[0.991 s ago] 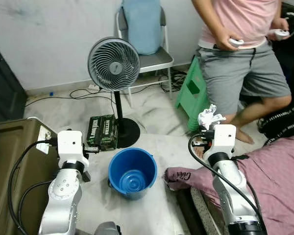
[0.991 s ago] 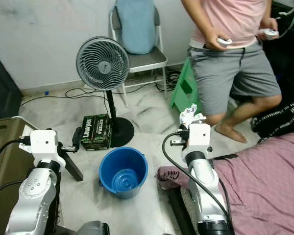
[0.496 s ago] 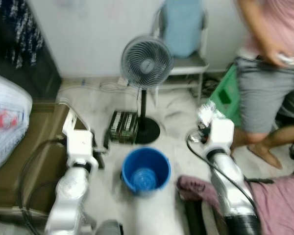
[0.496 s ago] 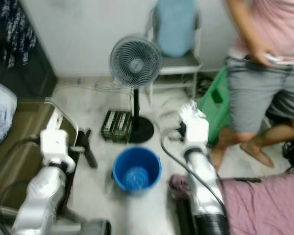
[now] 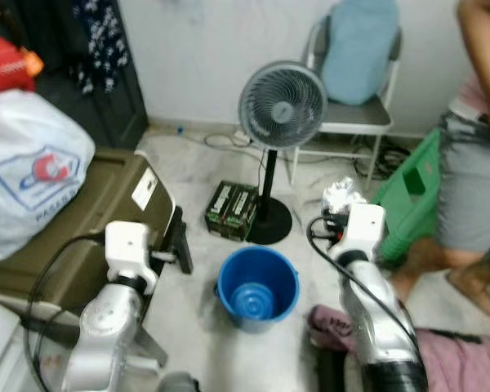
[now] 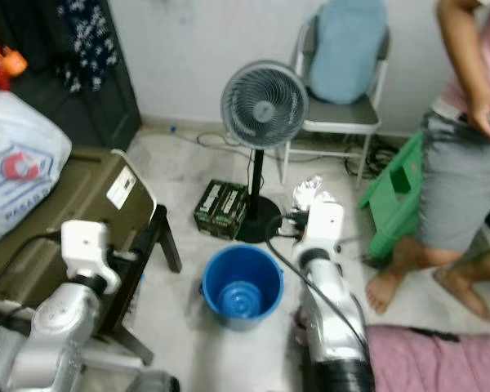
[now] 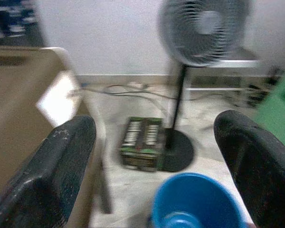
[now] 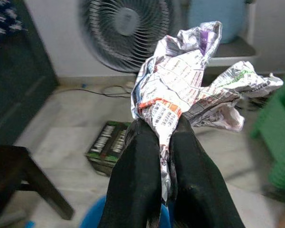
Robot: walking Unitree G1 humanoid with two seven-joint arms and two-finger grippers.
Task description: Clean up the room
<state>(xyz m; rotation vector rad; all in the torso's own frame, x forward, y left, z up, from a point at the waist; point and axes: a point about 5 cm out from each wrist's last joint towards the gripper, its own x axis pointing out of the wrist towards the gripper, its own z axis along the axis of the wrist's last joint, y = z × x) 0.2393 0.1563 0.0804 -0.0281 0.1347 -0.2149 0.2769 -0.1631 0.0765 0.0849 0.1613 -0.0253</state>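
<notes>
My right gripper (image 8: 162, 128) is shut on a crumpled wad of newspaper (image 8: 190, 85). In the head views the wad (image 5: 340, 195) is held up beyond and to the right of the blue bucket (image 5: 257, 286). The bucket stands upright on the pale floor between my two arms with nothing in it. My left gripper (image 7: 154, 124) is open with nothing between its fingers. It hangs to the left of the bucket (image 7: 194, 205), beside the brown case.
A pedestal fan (image 5: 282, 106) and a green carton (image 5: 235, 211) stand just behind the bucket. A brown case (image 5: 65, 224) with a white bag (image 5: 24, 175) lies left. A chair (image 5: 355, 90), green stool (image 5: 412, 192) and a standing person (image 5: 474, 180) are right; pink cloth (image 5: 465, 367) lies near right.
The camera has swung to the left, so the brown case and white bag came into view and the person slid to the right edge. The right gripper still holds the newspaper.
</notes>
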